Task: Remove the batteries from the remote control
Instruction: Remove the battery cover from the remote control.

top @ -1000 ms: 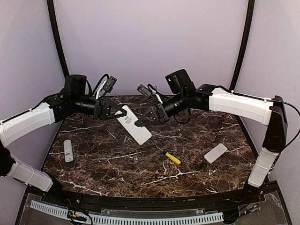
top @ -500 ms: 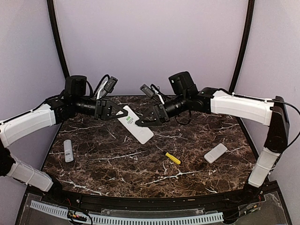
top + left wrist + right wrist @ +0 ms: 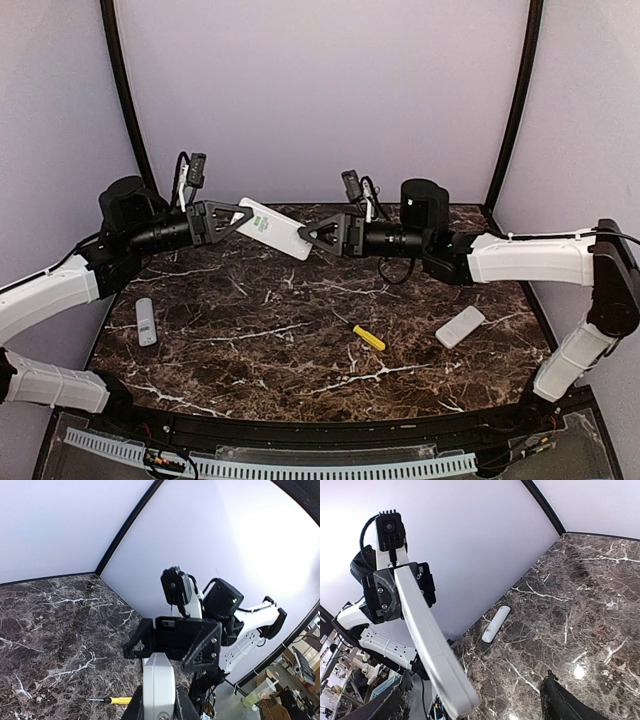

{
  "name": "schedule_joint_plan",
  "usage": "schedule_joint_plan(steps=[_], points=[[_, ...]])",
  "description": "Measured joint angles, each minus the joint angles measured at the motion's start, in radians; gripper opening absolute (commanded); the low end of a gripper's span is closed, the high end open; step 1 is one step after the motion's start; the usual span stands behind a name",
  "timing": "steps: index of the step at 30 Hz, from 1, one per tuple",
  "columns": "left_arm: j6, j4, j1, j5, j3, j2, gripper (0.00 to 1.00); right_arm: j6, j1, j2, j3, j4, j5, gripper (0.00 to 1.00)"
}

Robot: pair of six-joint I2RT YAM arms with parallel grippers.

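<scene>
1. Marble table (image 3: 300, 360) carries no loose batteries anywhere the overhead view reaches, so the unloading looks barely begun: every cell has yet to come out.
2. Held remote (image 3: 275, 230), the largest white one, hangs in the air over the back middle of the table. Whether its battery cover is open cannot be told.
3. The left gripper (image 3: 245, 216) is clamped on that remote's left end and carries it alone.
4. Facing it from the right, the right gripper (image 3: 308, 234) has its jaws spread wide. Its fingers (image 3: 559, 700) stand to either side of the remote's free end without touching it.
5. Flat remote (image 3: 460, 326) lies near the right edge, and a slim remote (image 3: 146, 321) lies near the left edge. Both are untouched.
6. Near the middle lies a yellow-handled screwdriver (image 3: 368, 337), unused.
7. Compared with a second ago:
   - The held remote has turned from a steeper slant to a flatter pose further left.
   - The right gripper, then pinched on the remote's lower end, has let go and opened.
   - The left gripper has closed on the remote's end.
</scene>
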Motion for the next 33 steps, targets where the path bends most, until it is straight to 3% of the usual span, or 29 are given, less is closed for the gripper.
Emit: schedule_joint_plan(steps=[5,11,33], points=[[-0.071,0.061,0.014,-0.078,-0.039,-0.038,0.00,0.071,0.036,0.014,-0.022,0.145,0.029,0.85],[-0.122,0.113,0.023,-0.093,-0.046,-0.064,0.00,0.109,0.050,0.023,-0.021,0.242,0.030,0.74],[-0.220,0.202,0.025,-0.028,-0.063,-0.066,0.00,0.130,0.072,0.051,0.016,0.279,0.037,0.44]])
